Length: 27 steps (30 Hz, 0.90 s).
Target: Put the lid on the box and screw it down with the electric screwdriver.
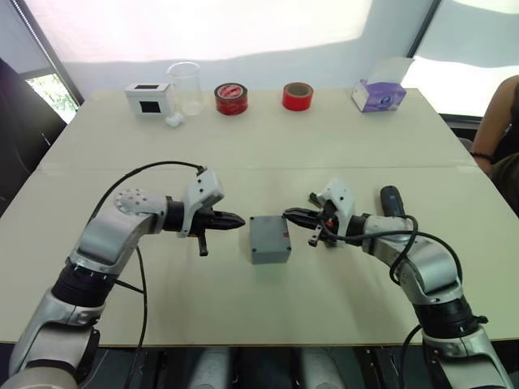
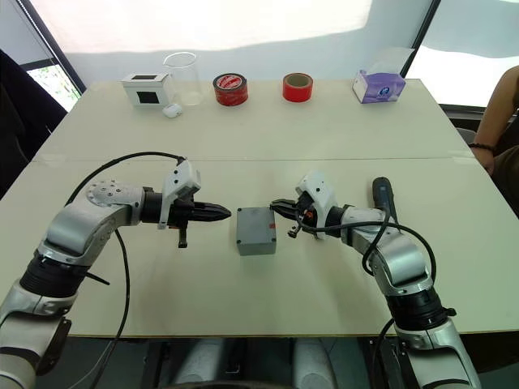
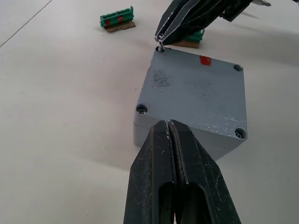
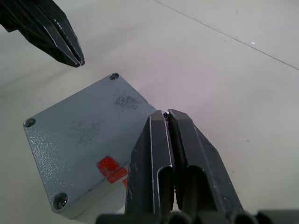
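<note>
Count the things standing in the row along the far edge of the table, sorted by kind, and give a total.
Red tape rolls: 2
White rectangular box with a black window: 1
Clear cylindrical beaker: 1
Purple cardboard tissue box: 1
Small white object beside the beaker, too small to identify: 1
Total: 6

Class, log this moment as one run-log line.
lid: on box | right claw: shut on screw at corner hole | left claw: shut, beside box | screwdriver: on table
</note>
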Available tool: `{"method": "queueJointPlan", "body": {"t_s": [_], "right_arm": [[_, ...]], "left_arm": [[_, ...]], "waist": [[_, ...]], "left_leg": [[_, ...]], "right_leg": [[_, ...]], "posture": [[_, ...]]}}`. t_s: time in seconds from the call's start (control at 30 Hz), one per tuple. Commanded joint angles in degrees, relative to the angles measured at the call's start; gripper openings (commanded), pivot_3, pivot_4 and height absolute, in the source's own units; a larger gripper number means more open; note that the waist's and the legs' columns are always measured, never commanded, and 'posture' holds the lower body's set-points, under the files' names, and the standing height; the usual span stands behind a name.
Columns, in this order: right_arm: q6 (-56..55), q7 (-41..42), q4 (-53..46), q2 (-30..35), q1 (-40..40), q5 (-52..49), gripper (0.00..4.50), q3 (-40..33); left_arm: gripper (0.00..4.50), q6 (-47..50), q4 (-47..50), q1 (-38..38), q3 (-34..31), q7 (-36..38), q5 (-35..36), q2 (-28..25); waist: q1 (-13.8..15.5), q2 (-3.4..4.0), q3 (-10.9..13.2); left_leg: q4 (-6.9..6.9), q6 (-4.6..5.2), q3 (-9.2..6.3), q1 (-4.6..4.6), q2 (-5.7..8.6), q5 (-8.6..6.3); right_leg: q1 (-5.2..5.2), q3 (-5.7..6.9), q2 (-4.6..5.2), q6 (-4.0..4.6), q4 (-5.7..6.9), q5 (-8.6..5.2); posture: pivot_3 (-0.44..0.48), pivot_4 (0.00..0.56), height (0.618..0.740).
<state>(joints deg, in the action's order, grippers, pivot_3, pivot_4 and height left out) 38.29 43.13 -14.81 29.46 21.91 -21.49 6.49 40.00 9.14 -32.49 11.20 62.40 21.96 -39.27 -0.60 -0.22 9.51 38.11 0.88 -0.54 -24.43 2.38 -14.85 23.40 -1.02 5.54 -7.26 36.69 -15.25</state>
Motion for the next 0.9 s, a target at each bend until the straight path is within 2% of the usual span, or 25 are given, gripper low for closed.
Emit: {"method": "queueJointPlan", "body": {"t_s": [0.03,0.1,0.17,0.2,0.27,0.3,0.33,0.37,0.4,0.47,0.5,0.53,0.67,0.8,0.9], "right_arm": [[-1.3,0.0,-0.7,0.1,0.2,0.3,0.02,0.0],[-1.3,0.2,-0.7,0.2,0.2,0.4,0.02,0.0],[-1.1,0.2,-0.9,0.2,0.1,0.4,0.56,-0.1],[-0.9,0.4,-1.0,0.3,0.0,0.3,0.66,-0.2],[-0.5,0.6,-1.3,0.7,0.1,-0.1,1.50,-0.7],[-0.5,0.7,-1.5,0.8,0.3,-0.5,2.06,-1.1],[-0.5,0.7,-1.6,0.9,0.4,-0.7,2.30,-1.5],[-0.3,0.7,-1.8,1.0,0.5,-0.9,2.89,-1.8],[-0.1,0.6,-2.0,1.1,0.6,-1.2,3.14,-2.3],[1.5,0.3,-3.2,2.2,0.9,-2.4,4.00,-4.3],[2.1,0.2,-3.6,2.5,1.0,-2.8,4.28,-5.0],[3.2,-0.1,-4.1,3.0,1.2,-3.6,4.43,-6.1],[11.5,-2.1,-5.5,6.4,3.3,-8.4,4.43,-13.3],[30.8,-7.0,1.1,16.4,9.7,-9.6,4.43,-21.6],[38.3,-7.0,3.4,22.9,11.9,-9.6,4.43,-20.9]], "left_arm": [[0.00,-0.3,1.0,-1.0,-0.5,0.2,0.4,0.0],[0.00,-0.3,0.9,-1.0,-0.5,0.2,0.4,0.0],[0.00,-0.3,1.1,-0.9,-0.5,0.2,0.5,0.0],[0.00,-0.2,1.2,-0.9,-0.5,0.2,0.5,0.0],[0.00,-0.3,1.2,-1.0,-0.5,0.2,0.5,0.1],[0.00,-0.3,1.0,-1.2,-0.7,0.3,0.7,0.2],[0.00,-0.4,0.9,-1.4,-0.8,0.3,0.8,0.3],[0.00,-0.3,0.8,-1.5,-1.0,0.3,1.1,0.6],[0.00,-0.1,0.8,-1.8,-1.4,0.3,1.6,0.9],[0.00,0.7,1.2,-2.6,-2.5,0.3,3.2,1.8],[0.00,1.0,1.4,-2.9,-2.8,0.2,3.7,2.0],[0.00,1.2,1.5,-3.2,-3.0,0.2,4.1,2.2],[0.00,1.6,3.0,-4.5,-2.8,0.4,5.7,2.7],[0.00,0.7,6.8,-5.1,-0.5,1.5,6.1,3.3],[0.00,1.3,9.2,-5.4,0.0,2.0,7.3,4.6]], "waist": [[0.0,0.00,0.0],[0.0,0.00,0.0],[0.0,0.00,0.0],[0.0,0.00,0.0],[0.0,0.00,0.0],[0.0,0.00,0.0],[0.0,0.00,0.0],[0.0,0.00,0.0],[0.1,0.00,0.0],[0.1,0.00,0.0],[0.1,0.00,0.0],[0.1,0.00,0.0],[0.0,0.00,0.0],[0.5,0.02,0.0],[0.9,0.01,0.0]], "left_leg": [[0.00,0.00,0.00,0.00,0.00,0.00],[0.00,0.00,0.00,0.00,0.00,0.00],[0.00,0.00,0.00,0.00,0.00,0.00],[0.00,0.00,0.00,0.00,0.00,0.00],[0.00,0.00,0.00,0.00,0.00,0.00],[0.00,0.00,0.00,0.00,0.00,0.00],[0.00,0.00,0.00,0.00,0.00,0.00],[0.00,0.00,0.00,0.00,0.00,0.00],[0.00,0.00,0.00,0.00,0.00,0.00],[0.00,0.00,0.00,0.00,0.00,0.00],[0.01,0.00,0.00,0.00,0.00,0.00],[0.01,0.00,0.00,0.00,0.00,0.00],[0.00,0.00,0.00,0.00,0.00,0.00],[0.02,0.00,0.01,-0.01,0.04,0.00],[-0.02,0.01,0.01,0.00,-0.02,0.00]], "right_leg": [[0.00,0.00,0.00,0.00,0.00,0.00],[0.00,0.00,0.00,0.00,0.00,0.00],[0.00,0.00,0.00,0.00,0.00,0.00],[0.00,0.00,0.00,0.00,0.00,0.00],[0.00,0.00,0.00,0.00,0.00,0.00],[0.00,0.00,0.00,0.00,0.00,0.00],[0.00,0.00,0.00,0.00,0.00,0.00],[0.00,0.00,0.00,0.00,0.00,0.00],[0.00,0.00,0.00,0.00,0.00,0.00],[-0.01,0.00,0.00,0.00,0.00,0.00],[-0.01,0.00,0.01,0.00,0.00,0.00],[-0.01,0.00,0.00,0.00,0.00,0.00],[0.00,0.00,0.01,0.00,0.01,0.00],[-0.02,-0.01,0.07,0.00,0.01,0.00],[-0.03,-0.02,0.04,0.01,-0.08,-0.01]], "posture": [[0.000,0.150,0.740],[0.000,0.150,0.740],[0.000,0.150,0.740],[0.000,0.150,0.740],[0.000,0.150,0.740],[0.000,0.150,0.740],[0.000,0.150,0.740],[0.000,0.150,0.740],[0.000,0.150,0.740],[0.000,0.150,0.740],[0.000,0.150,0.740],[0.000,0.150,0.740],[0.000,0.150,0.740],[0.000,0.150,0.740],[0.000,0.150,0.740]]}}
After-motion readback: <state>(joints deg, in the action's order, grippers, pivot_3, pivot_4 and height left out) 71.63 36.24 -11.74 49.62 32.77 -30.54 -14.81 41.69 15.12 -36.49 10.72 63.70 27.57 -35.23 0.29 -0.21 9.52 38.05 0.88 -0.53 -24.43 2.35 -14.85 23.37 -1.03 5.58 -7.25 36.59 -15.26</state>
